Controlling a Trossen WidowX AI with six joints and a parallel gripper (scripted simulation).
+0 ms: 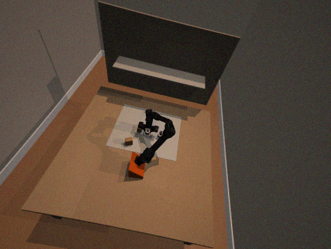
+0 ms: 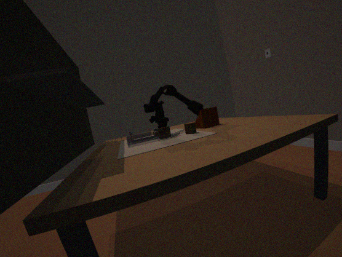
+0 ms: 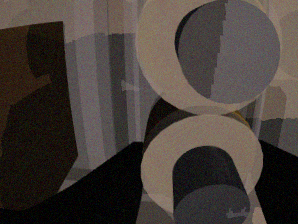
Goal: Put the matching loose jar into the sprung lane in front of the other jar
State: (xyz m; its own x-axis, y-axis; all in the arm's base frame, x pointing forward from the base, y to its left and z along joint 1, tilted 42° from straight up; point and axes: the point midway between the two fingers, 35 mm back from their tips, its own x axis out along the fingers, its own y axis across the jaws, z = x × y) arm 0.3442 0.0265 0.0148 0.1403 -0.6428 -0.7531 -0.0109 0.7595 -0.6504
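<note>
My gripper [image 1: 147, 129] [image 2: 161, 126] [image 3: 198, 152] points down over the lanes and is shut on a jar. In the wrist view this held jar [image 3: 150, 167] has a round cream top and a dark grey knob, with a black finger on each side. A second jar [image 3: 156, 52] with a cream top and wide grey knob stands directly beyond it, close against it or nearly so. The clear lane walls [image 3: 102, 100] [image 2: 141, 138] run alongside. The held jar's base, the front stop and the pusher plate are hidden or too dark to tell.
A dark brown box [image 3: 35, 115] [image 1: 139, 130] [image 2: 164, 132] stands in the neighbouring lane. Another jar [image 1: 161, 133] stands on the other side. A loose tan box [image 1: 128, 141] [image 2: 190, 128] sits on the white mat [image 1: 119, 131]. An orange wedge [image 1: 136, 171] [image 2: 209, 117] is under the arm's base.
</note>
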